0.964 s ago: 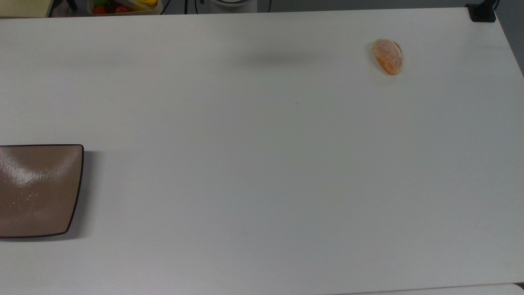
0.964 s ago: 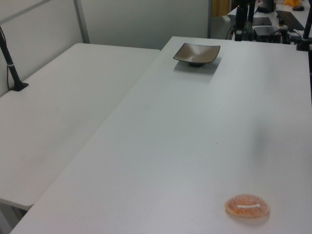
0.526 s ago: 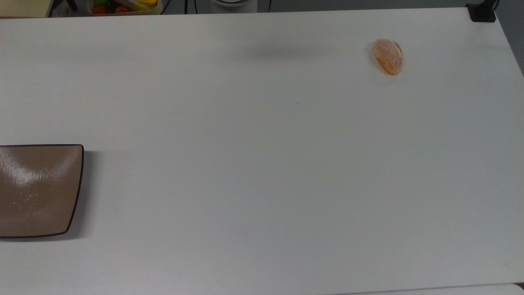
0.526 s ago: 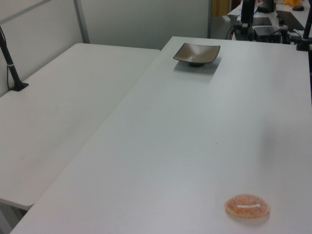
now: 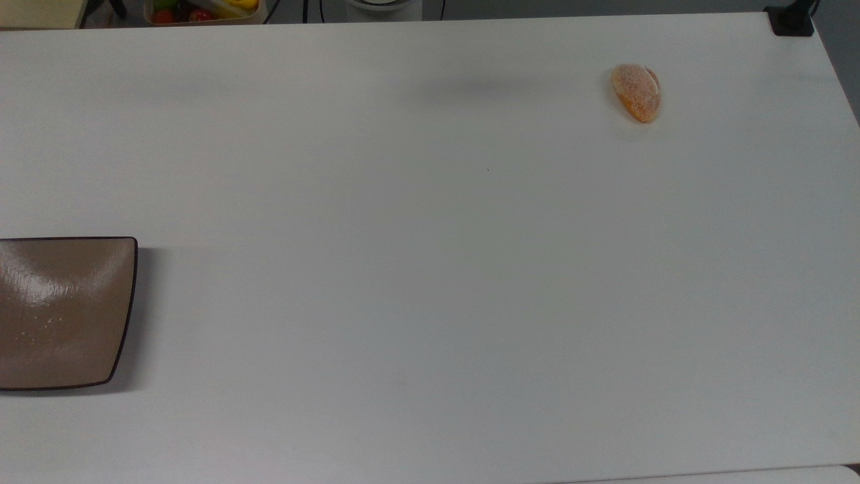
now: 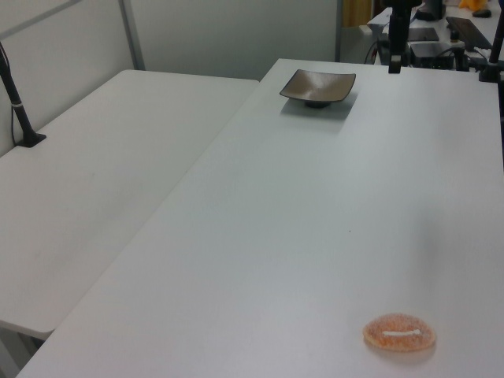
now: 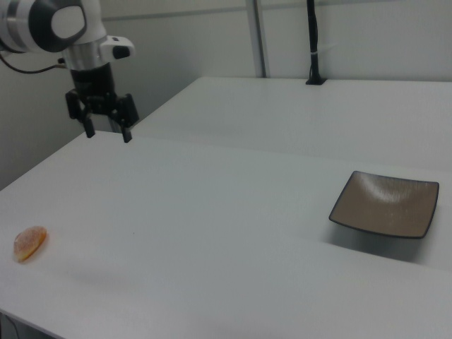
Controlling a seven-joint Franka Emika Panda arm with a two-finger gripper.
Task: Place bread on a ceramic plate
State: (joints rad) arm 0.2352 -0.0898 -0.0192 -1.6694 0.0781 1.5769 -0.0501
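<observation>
On the bare white table (image 7: 233,212), my gripper (image 7: 107,133) hangs spread and empty; the bread (image 7: 30,243) lies low toward the right view's left, the ceramic plate (image 7: 385,205) well apart rightward.

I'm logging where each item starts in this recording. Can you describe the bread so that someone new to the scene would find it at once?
Start with the big white table. In the top view, the bread lies near the table's upper right corner, far from the brown square ceramic plate at the left edge. It is a small oval orange-tan bun with a speckled crust, lying alone on the bare tabletop.
</observation>
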